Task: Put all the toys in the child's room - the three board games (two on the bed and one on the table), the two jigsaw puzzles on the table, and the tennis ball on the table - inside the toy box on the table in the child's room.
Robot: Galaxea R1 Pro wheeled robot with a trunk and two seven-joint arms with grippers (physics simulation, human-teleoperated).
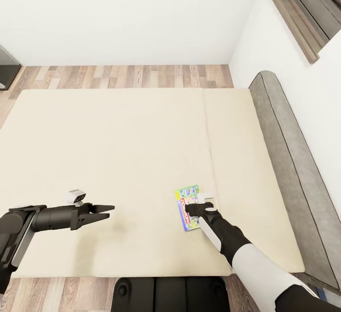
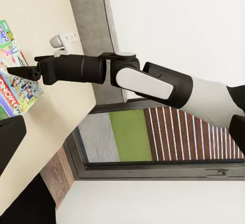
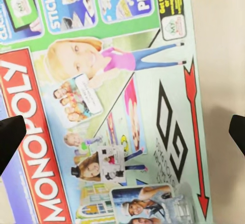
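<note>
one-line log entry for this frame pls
scene: bed | target: Monopoly board game flat on mattress | right gripper: open, over game | left gripper: open, empty, above mattress | phase: pre-grasp

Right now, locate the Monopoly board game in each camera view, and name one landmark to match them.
Head view: the Monopoly board game lies flat on the bed, lower centre-right, under the right gripper.
Left wrist view: at the left edge, behind the right gripper's tip.
Right wrist view: close-up across most of the frame.
Shared landmark: the beige mattress beneath the box.
</note>
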